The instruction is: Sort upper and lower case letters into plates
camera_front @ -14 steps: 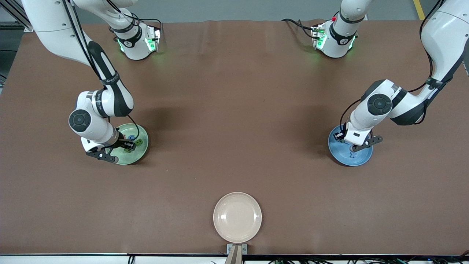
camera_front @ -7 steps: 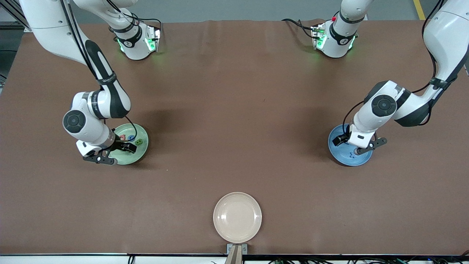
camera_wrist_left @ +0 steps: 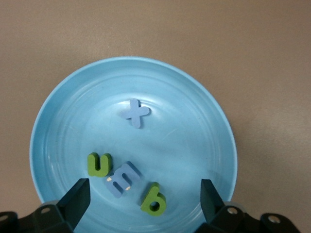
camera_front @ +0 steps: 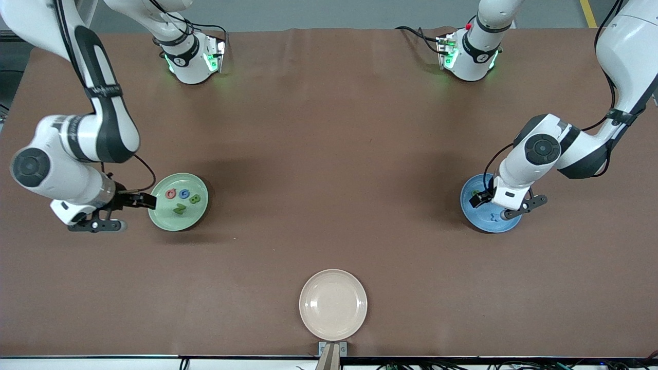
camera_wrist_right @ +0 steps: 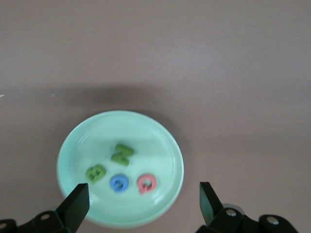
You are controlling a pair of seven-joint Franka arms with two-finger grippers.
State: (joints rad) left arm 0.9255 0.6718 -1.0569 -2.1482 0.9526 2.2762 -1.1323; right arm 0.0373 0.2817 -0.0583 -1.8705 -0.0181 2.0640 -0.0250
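The pale green plate (camera_front: 178, 222) (camera_wrist_right: 97, 136) holds a pink Q (camera_front: 171, 194) (camera_wrist_right: 146, 183), a blue G (camera_front: 183, 193) (camera_wrist_right: 119, 184), a green B (camera_front: 195, 199) (camera_wrist_right: 95, 172) and a green N (camera_front: 179, 208) (camera_wrist_right: 122, 154). My right gripper (camera_front: 126, 213) (camera_wrist_right: 141, 204) hangs open and empty beside that plate, toward the right arm's end of the table. The blue plate (camera_front: 493, 224) (camera_wrist_left: 184, 145) holds a blue x (camera_wrist_left: 135, 112), a green n (camera_wrist_left: 98, 164), a blue m (camera_wrist_left: 123, 179) and a green p (camera_wrist_left: 154, 199). Over it my left gripper (camera_front: 501, 205) (camera_wrist_left: 143, 204) is open, holding nothing.
A cream-beige plate (camera_front: 333, 304) with nothing in it sits near the table's front edge, midway between the arms. Both arm bases stand along the edge farthest from the front camera. Bare brown tabletop lies between the plates.
Both grippers have opened wider. The right gripper has lifted and drawn off the green plate toward its end of the table, uncovering the letters. The left gripper has risen slightly over the blue plate.
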